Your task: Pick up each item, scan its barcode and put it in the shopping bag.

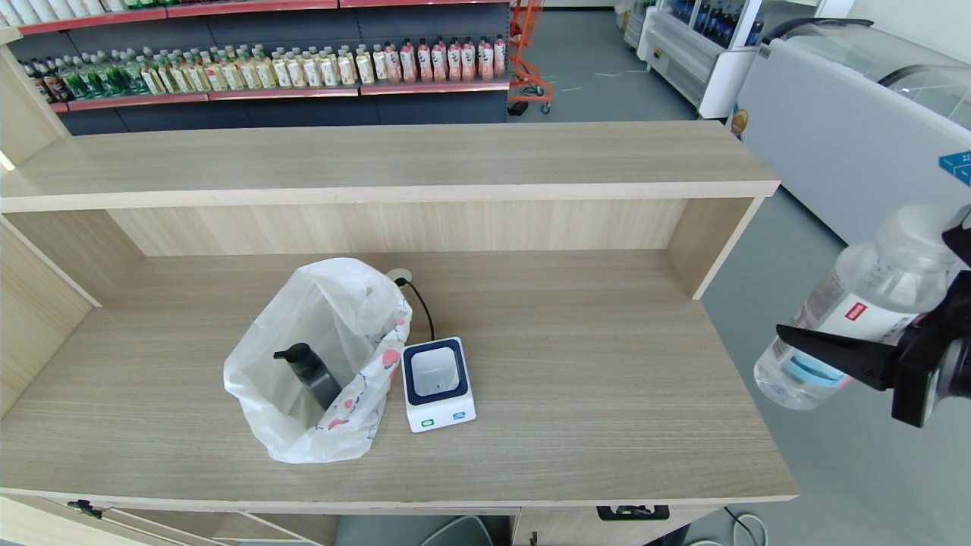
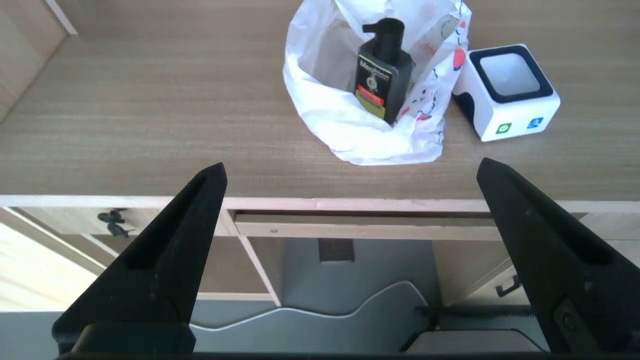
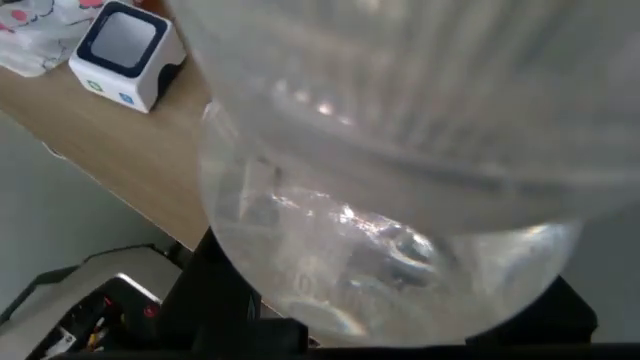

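Right claw [image 1: 868, 282]: clamped on one clear water bottle [image 1: 842, 318]. In the head view I see the bottle in the air, tilted, out past the right end of the counter [image 1: 592, 364] and over the floor. Its cap end is partly covered by the claw at the picture's edge.

The right wrist view adds the bottle's [image 3: 400, 200] cap end close to the lens. It covers most of the claw's fingers there, and I make out only dark shapes beneath it. To one side I see a corner of the scanner [image 3: 125, 55] and a scrap of the bag [image 3: 30, 25].

Left claw [image 2: 350, 250]: spread wide and holding nothing. In its own wrist view it hangs off the near edge of the counter, with the drawer front below it.

Count on the counter:
- One white plastic bag [image 1: 318, 364], mouth open.
- One dark pump bottle [image 1: 311, 371], standing inside the bag.
- One white scanner [image 1: 438, 383], just beside the bag on its right.
- One black cable [image 1: 421, 303], running back from the scanner.

The head view hides the pump bottle's lower body behind the bag wall. The left wrist view shows that bottle's [image 2: 383, 75] labelled front, the bag [image 2: 350, 110] around it and the scanner [image 2: 508, 90] beside it. I cannot read the label's print.
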